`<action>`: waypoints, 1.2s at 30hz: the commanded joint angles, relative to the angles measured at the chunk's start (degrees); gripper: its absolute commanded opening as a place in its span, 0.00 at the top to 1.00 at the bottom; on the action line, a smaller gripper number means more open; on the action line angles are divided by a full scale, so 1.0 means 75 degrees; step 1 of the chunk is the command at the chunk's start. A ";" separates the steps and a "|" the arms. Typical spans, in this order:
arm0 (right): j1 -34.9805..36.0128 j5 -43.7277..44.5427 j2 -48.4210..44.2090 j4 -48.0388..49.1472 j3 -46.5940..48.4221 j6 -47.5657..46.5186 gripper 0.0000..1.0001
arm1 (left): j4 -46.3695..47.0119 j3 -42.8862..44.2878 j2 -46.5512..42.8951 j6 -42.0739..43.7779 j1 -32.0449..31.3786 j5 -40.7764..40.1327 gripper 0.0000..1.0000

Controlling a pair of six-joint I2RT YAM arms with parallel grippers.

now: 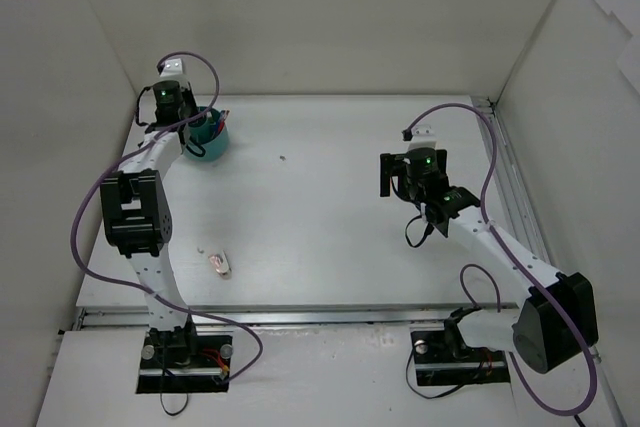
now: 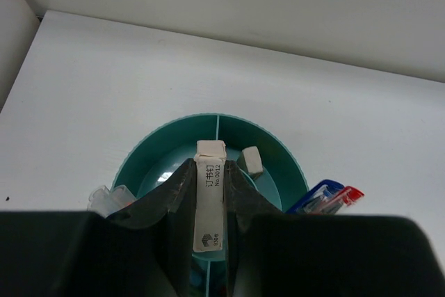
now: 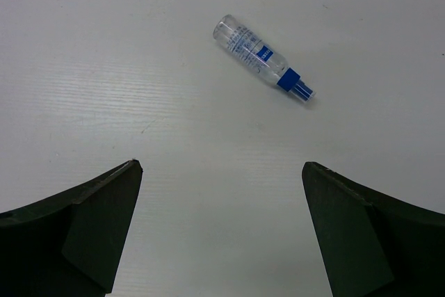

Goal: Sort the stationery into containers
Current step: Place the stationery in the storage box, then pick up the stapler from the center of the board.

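Note:
The round teal cup (image 1: 210,139) stands at the far left. My left gripper (image 2: 210,166) is shut on a small beige block (image 2: 209,196) with printed text and holds it upright over the cup's middle (image 2: 278,165). In the cup lie a beige eraser block (image 2: 251,160), blue (image 2: 318,196) and red (image 2: 348,196) pens at the right rim, and clear-capped items (image 2: 108,198) at the left. My right gripper (image 3: 221,165) is open and empty above bare table. A clear blue-white tube (image 3: 261,59) lies on its side ahead of it.
A small pinkish-white item (image 1: 218,263) lies on the table near the left arm's base. White walls (image 1: 80,97) close in the left, back and right sides. A purple cable (image 1: 480,162) loops beside the right arm.

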 commanded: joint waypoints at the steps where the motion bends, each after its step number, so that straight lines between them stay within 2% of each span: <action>1: -0.0081 0.0040 0.0005 0.0311 0.0306 0.0087 0.02 | 0.1059 0.0538 -0.0202 0.0049 0.0062 0.0189 0.90; 7: -0.0081 -0.0030 0.0133 0.0311 0.0341 0.0087 0.02 | 0.1037 0.0584 0.0009 -0.0114 0.0062 0.0188 0.89; 13: -0.0128 -0.0100 0.0040 0.0300 0.0295 0.0029 0.02 | 0.1270 -0.0258 -0.0517 -0.0443 0.0062 0.0282 0.55; 14: -0.0117 -0.0170 -0.0007 0.0300 0.0306 0.0017 0.02 | 0.1329 -0.0364 -0.0703 -0.0443 0.0062 0.0329 0.44; 15: -0.0117 -0.0194 -0.0030 0.0311 0.0295 0.0017 0.02 | 0.1353 -0.0539 -0.0786 -0.0454 0.0062 0.0341 0.38; 18: -0.0140 -0.0334 -0.0159 0.0311 0.0259 0.0005 0.02 | 0.1167 -0.0716 -0.1184 -0.0443 0.0062 0.0469 0.30; 23: -0.0140 -0.0615 -0.0417 0.0428 0.0119 -0.0007 0.02 | 0.0454 -0.1207 -0.2470 -0.0477 -0.0008 0.0377 0.02; 27: -0.0175 -0.0698 -0.0604 0.0662 -0.0068 0.0098 0.02 | -0.0298 -0.2015 -0.3819 -0.0827 -0.0277 0.0306 0.00; 31: -0.0210 -0.0756 -0.0909 0.0897 -0.0465 0.0262 0.02 | -0.0755 -0.3467 -0.5843 -0.1414 -0.0522 0.0458 0.00; 36: -0.0234 -0.1038 -0.1565 0.1073 -0.0912 0.0591 0.02 | -0.2394 -0.5342 -0.7862 -0.2412 -0.0898 -0.0221 0.00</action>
